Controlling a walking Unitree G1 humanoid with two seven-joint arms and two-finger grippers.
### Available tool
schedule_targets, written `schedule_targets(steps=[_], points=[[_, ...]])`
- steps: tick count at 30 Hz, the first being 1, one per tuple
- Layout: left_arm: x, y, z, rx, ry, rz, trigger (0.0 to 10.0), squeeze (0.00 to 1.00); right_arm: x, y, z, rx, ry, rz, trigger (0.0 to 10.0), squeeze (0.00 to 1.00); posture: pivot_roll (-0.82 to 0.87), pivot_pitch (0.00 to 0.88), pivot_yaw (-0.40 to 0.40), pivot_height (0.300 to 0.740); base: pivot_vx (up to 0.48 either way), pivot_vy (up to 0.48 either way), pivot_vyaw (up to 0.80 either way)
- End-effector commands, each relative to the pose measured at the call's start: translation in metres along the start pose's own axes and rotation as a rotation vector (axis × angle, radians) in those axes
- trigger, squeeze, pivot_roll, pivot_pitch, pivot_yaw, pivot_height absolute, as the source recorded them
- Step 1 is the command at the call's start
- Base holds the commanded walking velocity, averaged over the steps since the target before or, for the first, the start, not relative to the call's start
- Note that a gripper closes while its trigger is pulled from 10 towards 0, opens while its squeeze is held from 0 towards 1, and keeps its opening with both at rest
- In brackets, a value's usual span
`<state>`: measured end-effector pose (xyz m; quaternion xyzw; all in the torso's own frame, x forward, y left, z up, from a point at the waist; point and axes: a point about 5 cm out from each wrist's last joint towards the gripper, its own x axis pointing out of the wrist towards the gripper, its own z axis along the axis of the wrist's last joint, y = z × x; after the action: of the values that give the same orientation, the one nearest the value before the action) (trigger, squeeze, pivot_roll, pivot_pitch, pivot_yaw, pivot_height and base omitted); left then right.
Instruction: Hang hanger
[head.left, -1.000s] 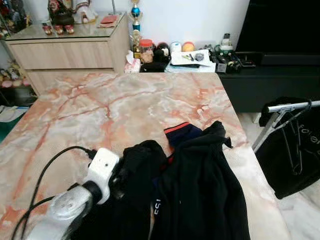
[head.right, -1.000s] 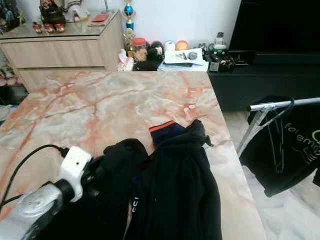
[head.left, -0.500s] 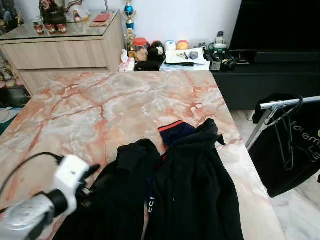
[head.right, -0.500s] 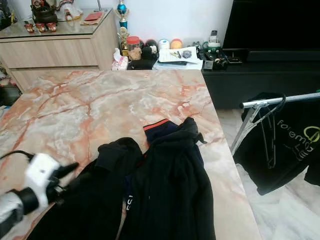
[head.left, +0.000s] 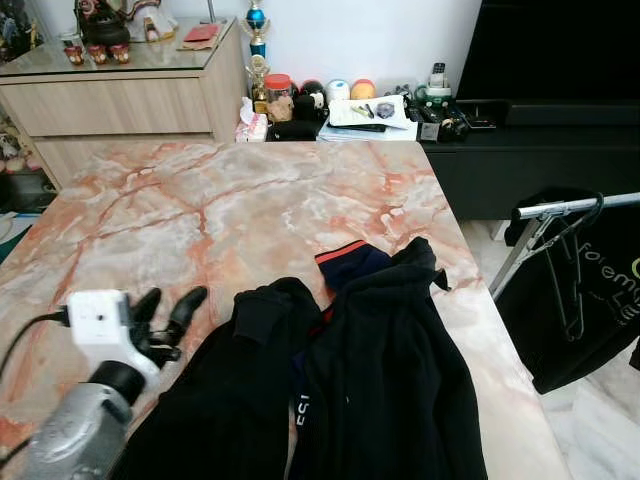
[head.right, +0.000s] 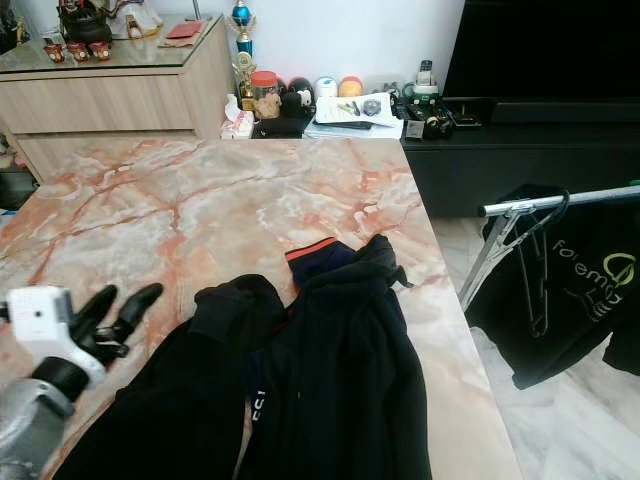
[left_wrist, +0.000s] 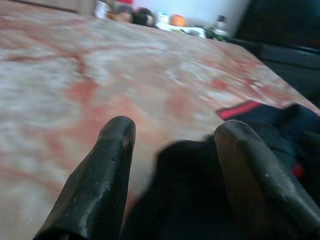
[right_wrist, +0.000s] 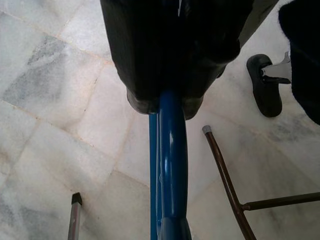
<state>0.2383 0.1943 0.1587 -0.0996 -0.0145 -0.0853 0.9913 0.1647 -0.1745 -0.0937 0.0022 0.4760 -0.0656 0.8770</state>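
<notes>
Far left, behind the table (head.left: 250, 200): a wooden dresser (head.left: 130, 105) with figurines on its glass top. Over the left of the marble top, near the front edge: left gripper (head.left: 168, 312), fingers spread wide and holding nothing, tips well above the stone and left of the sleeve of the clothes (head.left: 340, 390). In the left wrist view, two black fingers (left_wrist: 100, 175) apart, dark fabric (left_wrist: 200, 200) between and beyond them. Middle to right of the table: a heap of black clothes, with a navy piece edged in red (head.left: 350, 262) at its far side. At the far end, against the wall: jars, a trophy (head.left: 258, 40) and papers (head.left: 370, 112). Right of that, a black TV stand (head.left: 530, 150). Off the table's right edge: a metal rack (head.left: 570, 208) with a wire hanger (head.left: 575, 290) on its bar and a black shirt (head.left: 600, 300) with pale lettering behind. In the right wrist view: right gripper (right_wrist: 165, 107) clamped tight on a blue hanger (right_wrist: 170, 175), held well above the pale tiled floor (right_wrist: 60, 125), thin brown metal legs (right_wrist: 230, 190) nearby.
</notes>
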Motion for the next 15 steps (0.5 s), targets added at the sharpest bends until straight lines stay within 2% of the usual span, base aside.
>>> schedule_targets(steps=[1,6,15], points=[[0.0003,0.0000,0.0070,0.030,-0.030,0.008,10.0,0.00,0.0004,0.0077,0.0045,0.027,-0.017,0.019,10.0,0.00,0.06,0.069,0.030,0.740,0.000,-0.480,0.00],[0.0027,0.0031,0.0096,0.038,-0.039,0.016,10.0,0.00,0.0003,0.0074,0.0039,0.035,-0.014,0.010,10.0,0.00,0.07,0.068,0.032,0.740,0.000,-0.480,0.00],[0.0061,-0.0030,0.0081,0.048,-0.041,-0.002,10.0,0.00,0.0003,0.0076,0.0036,0.042,-0.014,0.005,10.0,0.00,0.06,0.059,0.035,0.740,0.000,-0.480,0.00]])
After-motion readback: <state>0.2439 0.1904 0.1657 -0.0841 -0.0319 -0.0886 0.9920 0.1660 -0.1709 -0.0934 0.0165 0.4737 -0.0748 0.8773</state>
